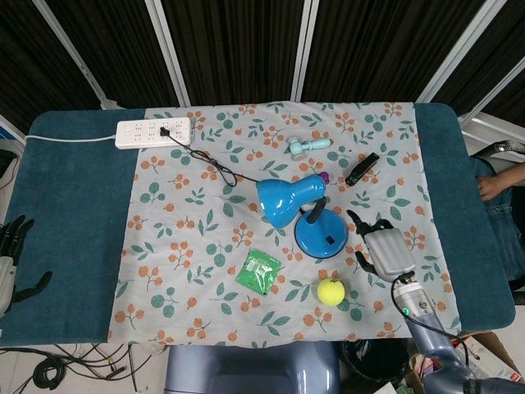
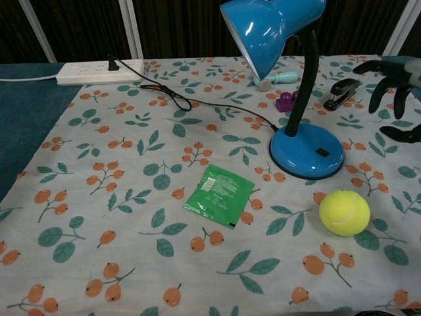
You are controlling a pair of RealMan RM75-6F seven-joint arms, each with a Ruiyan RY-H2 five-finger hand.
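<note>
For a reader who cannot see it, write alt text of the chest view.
A blue desk lamp stands on a leaf-print cloth, the right hand raised open beside it. In front lie a tennis ball and a green packet.
</note>
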